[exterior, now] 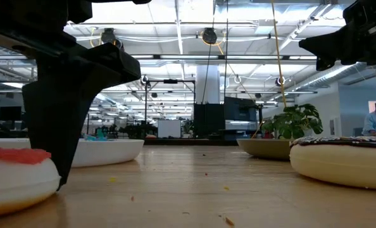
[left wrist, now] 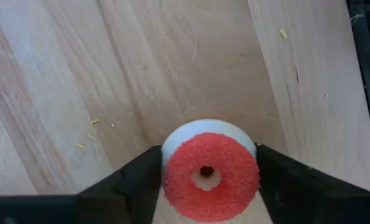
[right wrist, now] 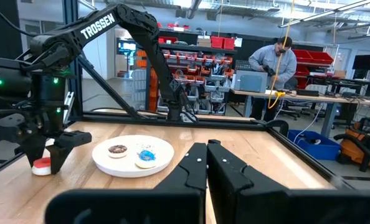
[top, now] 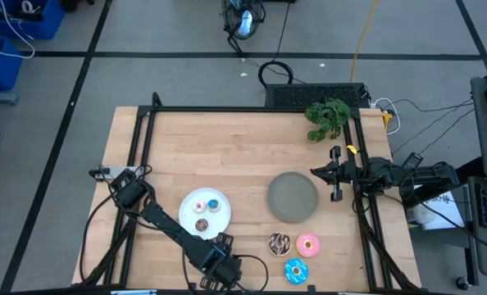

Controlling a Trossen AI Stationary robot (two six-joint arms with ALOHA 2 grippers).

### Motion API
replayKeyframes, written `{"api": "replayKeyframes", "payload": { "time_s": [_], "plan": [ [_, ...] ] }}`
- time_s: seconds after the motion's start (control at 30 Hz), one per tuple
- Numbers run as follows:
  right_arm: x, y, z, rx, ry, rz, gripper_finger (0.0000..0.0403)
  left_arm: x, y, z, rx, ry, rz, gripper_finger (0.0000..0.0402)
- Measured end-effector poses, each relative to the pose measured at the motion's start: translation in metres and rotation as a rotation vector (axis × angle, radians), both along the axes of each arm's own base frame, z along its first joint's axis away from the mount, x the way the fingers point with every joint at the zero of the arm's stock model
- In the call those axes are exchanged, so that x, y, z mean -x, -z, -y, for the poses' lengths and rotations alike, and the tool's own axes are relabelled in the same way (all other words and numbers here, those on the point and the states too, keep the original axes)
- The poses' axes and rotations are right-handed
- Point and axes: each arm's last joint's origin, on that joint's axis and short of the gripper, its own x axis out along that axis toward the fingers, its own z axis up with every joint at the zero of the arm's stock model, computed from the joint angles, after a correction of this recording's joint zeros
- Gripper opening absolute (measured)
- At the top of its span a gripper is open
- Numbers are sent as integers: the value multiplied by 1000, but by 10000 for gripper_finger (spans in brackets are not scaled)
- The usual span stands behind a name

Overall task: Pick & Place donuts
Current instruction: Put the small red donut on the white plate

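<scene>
Light wood table (top: 227, 156) in an open lab w/ ceiling strip lights: small red-sugared ring donut with a white base (left wrist: 210, 177) sits flat on the boards at the table's near edge, left of centre, between the two dark fingers (left wrist: 135, 186) of the left gripper (top: 217, 264). Wrist cam shows both fingers closed in against opposite sides of the red donut, clamped on it, w/ the donut's base on the wood. From table height the same donut (exterior: 14, 171) shows at far left, a finger tip touching its side.

Just beyond the left gripper, toward table centre, stands a round white plate (top: 188, 215) carrying a tiny blue-topped donut (top: 213, 205) and a tiny brown-topped donut (top: 201, 224), apart from each other. Right of the gripper along the near edge lie three larger rings in a loose cluster: chocolate donut with white drizzle (top: 279, 243), pink-iced donut (top: 307, 244) just beside it, blue-sprinkled donut (top: 296, 270) nearest the edge. Round grey plate (top: 293, 197) sits behind them, nothing seen on it.

Right gripper (right wrist: 207, 152) waits above the table's right side near the grey plate, fingers pressed together, holding nothing. Small green potted plant (top: 327, 119) at the far right corner. Beyond the table, a person in a grey top (right wrist: 273, 62) bends over a workbench among red parts bins
</scene>
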Motion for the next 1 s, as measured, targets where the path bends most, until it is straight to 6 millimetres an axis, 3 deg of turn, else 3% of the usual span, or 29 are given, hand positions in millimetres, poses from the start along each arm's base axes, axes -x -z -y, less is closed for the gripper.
{"api": "replayKeyframes", "payload": {
  "time_s": [0.2,0.33,0.53,0.7,0.9,1.0],
  "plan": [
    [0,0,0,0,0,0,0,-3,-5,2,7,13,2,161],
    [0,0,0,-8,-1,1,0,-11,-25,2,47,-27,36,135],
    [0,0,0,-15,-4,1,0,-18,-82,-5,57,-43,107,142],
    [0,0,0,-15,-4,0,0,-6,-145,-17,42,-13,177,148],
    [0,0,0,-15,-5,0,0,23,-197,-59,-47,-143,159,129],
    [0,0,0,-15,-5,1,0,37,-208,-80,-127,-246,139,122]
  ]
}}
